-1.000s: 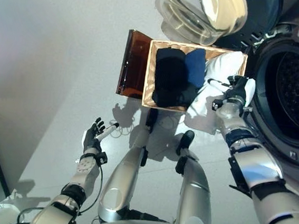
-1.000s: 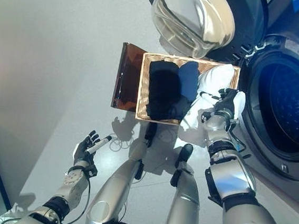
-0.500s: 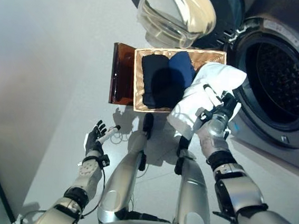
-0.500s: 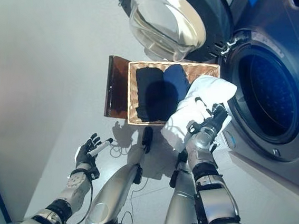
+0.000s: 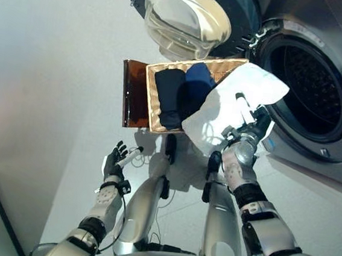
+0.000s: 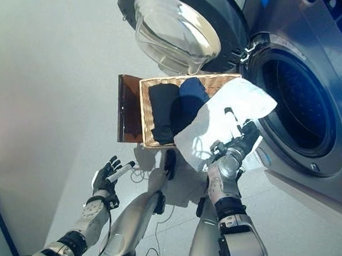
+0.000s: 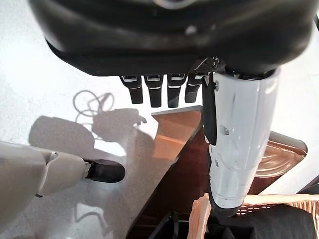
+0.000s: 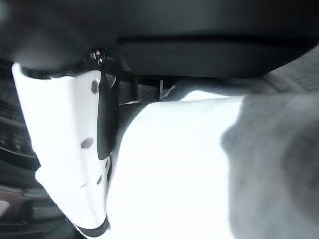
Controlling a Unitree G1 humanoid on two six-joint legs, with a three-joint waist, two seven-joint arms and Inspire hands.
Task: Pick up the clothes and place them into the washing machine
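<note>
My right hand [image 5: 247,132] is shut on a white garment [image 5: 228,105] and holds it up between the wicker basket [image 5: 151,99] and the washing machine's open drum [image 5: 302,86]. The cloth hangs over the basket's right end. In the right wrist view the white garment [image 8: 189,169] lies against the hand [image 8: 164,45] under its thumb. A black garment [image 5: 168,94] and a dark blue one [image 5: 196,85] lie in the basket. My left hand [image 5: 117,159] is open and empty, low at the left above the floor; its straight fingers [image 7: 155,89] show in the left wrist view.
The basket rests on a low dark brown box [image 5: 133,94] left of the machine. The machine's round glass door [image 5: 184,17] stands open above the basket. Light grey floor [image 5: 48,80] spreads to the left.
My right hand has lifted the white garment up out of the basket and toward the drum. The camera has shifted, so the whole scene has moved left. The left hand stays idle.
</note>
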